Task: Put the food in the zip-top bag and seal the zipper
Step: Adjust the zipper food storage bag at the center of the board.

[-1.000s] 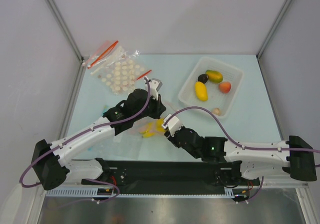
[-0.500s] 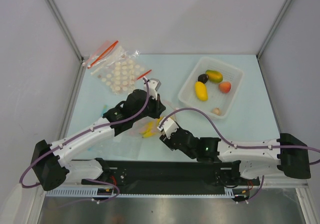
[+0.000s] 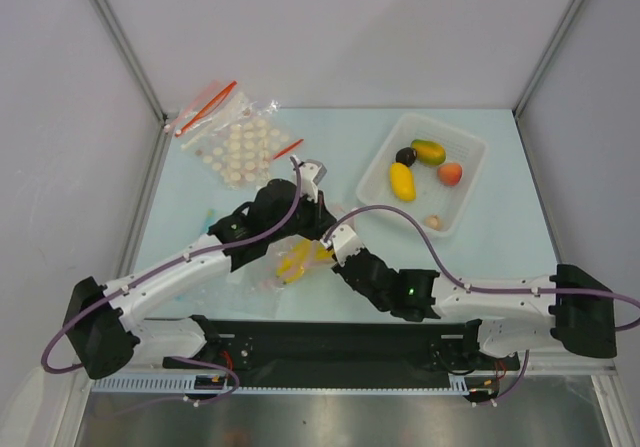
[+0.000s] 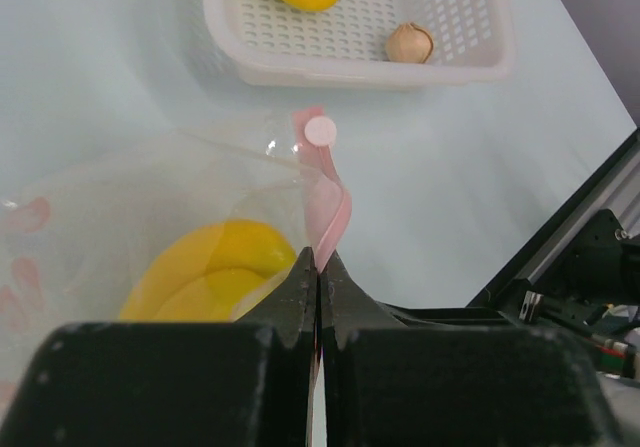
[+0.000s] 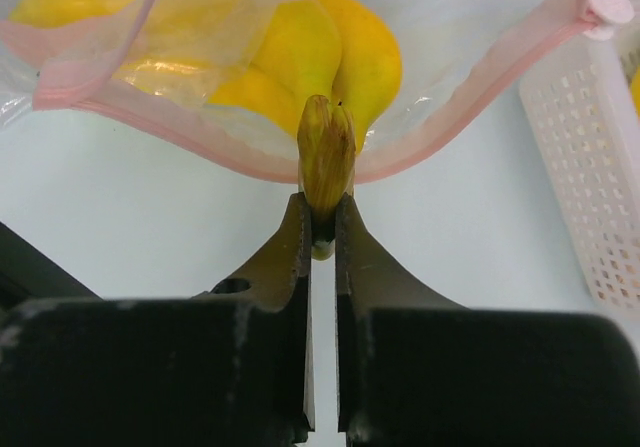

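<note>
The yellow banana bunch (image 3: 297,259) lies inside the mouth of the clear zip-top bag (image 3: 262,272) at the table's front centre. My right gripper (image 3: 331,243) is shut on the banana's brown stem (image 5: 325,152), with the fruit (image 5: 335,47) past the pink zipper strip (image 5: 190,127). My left gripper (image 3: 318,207) is shut on the bag's zipper edge (image 4: 328,207) and holds it up, the banana (image 4: 215,272) showing through the plastic. The left gripper's tips (image 4: 318,259) and the right gripper's tips (image 5: 321,207) are both closed.
A white perforated basket (image 3: 470,152) at the right holds a yellow fruit (image 3: 401,180), a dark purple piece (image 3: 405,156), the mango (image 3: 428,152), the peach (image 3: 450,174) and the beige piece (image 3: 432,222). A clear bag of cream discs (image 3: 235,147) lies at the back left.
My right arm has shifted left and then forward, and the gripper has just closed on the banana's stem. My left gripper has kept hold of the zipper edge.
</note>
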`<action>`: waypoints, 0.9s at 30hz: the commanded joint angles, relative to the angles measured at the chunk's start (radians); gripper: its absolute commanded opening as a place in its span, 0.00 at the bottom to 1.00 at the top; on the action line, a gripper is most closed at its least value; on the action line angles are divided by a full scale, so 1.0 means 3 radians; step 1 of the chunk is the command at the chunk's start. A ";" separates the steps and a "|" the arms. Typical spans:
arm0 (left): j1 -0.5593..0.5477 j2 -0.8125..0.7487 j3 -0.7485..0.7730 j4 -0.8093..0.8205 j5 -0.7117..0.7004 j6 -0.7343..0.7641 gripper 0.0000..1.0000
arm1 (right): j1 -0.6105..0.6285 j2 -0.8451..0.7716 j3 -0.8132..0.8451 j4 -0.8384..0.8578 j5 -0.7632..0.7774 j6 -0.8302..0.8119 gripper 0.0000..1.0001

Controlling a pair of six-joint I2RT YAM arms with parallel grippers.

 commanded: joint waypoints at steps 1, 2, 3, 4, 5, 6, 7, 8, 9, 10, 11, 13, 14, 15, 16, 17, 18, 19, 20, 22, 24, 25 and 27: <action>0.0019 0.0088 0.0101 0.0131 0.0251 -0.0092 0.01 | 0.0004 -0.0241 0.0015 0.0138 0.0283 0.0071 0.00; 0.0019 0.0124 0.0117 0.0116 0.0312 -0.0102 0.02 | -0.0001 -0.0328 -0.0011 0.0143 0.0319 0.0081 0.00; 0.0019 0.0139 0.0122 0.0116 0.0343 -0.0123 0.02 | -0.0001 -0.0379 -0.0036 0.0143 0.0395 0.0086 0.00; 0.0014 0.0149 0.0132 0.0121 0.0379 -0.0128 0.02 | -0.0001 -0.0425 -0.0082 0.0143 0.0432 0.0086 0.00; 0.0014 0.0170 0.0132 0.0126 0.0440 -0.0138 0.02 | -0.0001 -0.0512 -0.0108 0.0264 0.0462 0.0086 0.00; 0.0014 0.0180 0.0137 0.0136 0.0471 -0.0138 0.02 | -0.0001 -0.0553 -0.0133 0.0281 0.0508 0.0091 0.00; 0.0009 0.0185 0.0137 0.0147 0.0491 -0.0143 0.03 | 0.0009 -0.0594 -0.0154 0.0306 0.0529 0.0081 0.00; 0.0004 0.0195 0.0137 0.0152 0.0517 -0.0148 0.03 | 0.0009 -0.0640 -0.0200 0.0342 0.0544 0.0076 0.00; -0.0001 0.0211 0.0137 0.0167 0.0558 -0.0169 0.03 | 0.0004 -0.0696 -0.0220 0.0368 0.0555 0.0056 0.00; -0.0001 0.0221 0.0137 0.0182 0.0594 -0.0179 0.03 | 0.0014 -0.0722 -0.0241 0.0383 0.0560 0.0056 0.00; -0.0006 0.0221 0.0142 0.0188 0.0634 -0.0179 0.03 | 0.0014 -0.0743 -0.0266 0.0408 0.0560 0.0035 0.00; -0.0032 0.0247 0.0158 0.0172 0.0660 -0.0184 0.03 | 0.0019 -0.0768 -0.0267 0.0419 0.0596 0.0035 0.00; -0.0042 0.0257 0.0168 0.0157 0.0645 -0.0169 0.03 | 0.0014 -0.0768 -0.0272 0.0424 0.0601 0.0030 0.00; -0.0052 0.0282 0.0193 0.0137 0.0594 -0.0159 0.03 | 0.0019 -0.0758 -0.0272 0.0424 0.0586 0.0035 0.00; -0.0062 0.0293 0.0204 0.0101 0.0569 -0.0154 0.03 | 0.0014 -0.0753 -0.0267 0.0424 0.0580 0.0035 0.00; -0.0068 0.0303 0.0204 0.0101 0.0558 -0.0148 0.03 | 0.0019 -0.0743 -0.0267 0.0429 0.0550 0.0035 0.00; -0.0073 0.0313 0.0209 0.0106 0.0558 -0.0148 0.03 | 0.0014 -0.0743 -0.0257 0.0429 0.0529 0.0045 0.00; -0.0088 0.0343 0.0214 0.0101 0.0553 -0.0148 0.03 | 0.0009 -0.0728 -0.0251 0.0429 0.0509 0.0056 0.00; -0.0098 0.0364 0.0229 0.0111 0.0548 -0.0148 0.03 | -0.0001 -0.0722 -0.0251 0.0434 0.0473 0.0071 0.00; -0.0154 0.0400 0.0245 0.0136 0.0543 -0.0148 0.02 | -0.0031 -0.0717 -0.0246 0.0424 0.0432 0.0132 0.00; -0.0226 0.0415 0.0265 0.0147 0.0533 -0.0133 0.01 | -0.0118 -0.0722 -0.0236 0.0414 0.0340 0.0183 0.00; -0.0251 0.0415 0.0280 0.0147 0.0492 -0.0128 0.01 | -0.0159 -0.0738 -0.0236 0.0383 0.0289 0.0249 0.00; -0.0323 0.0395 0.0296 0.0131 0.0441 -0.0102 0.01 | -0.0291 -0.0773 -0.0251 0.0378 0.0039 0.0291 0.00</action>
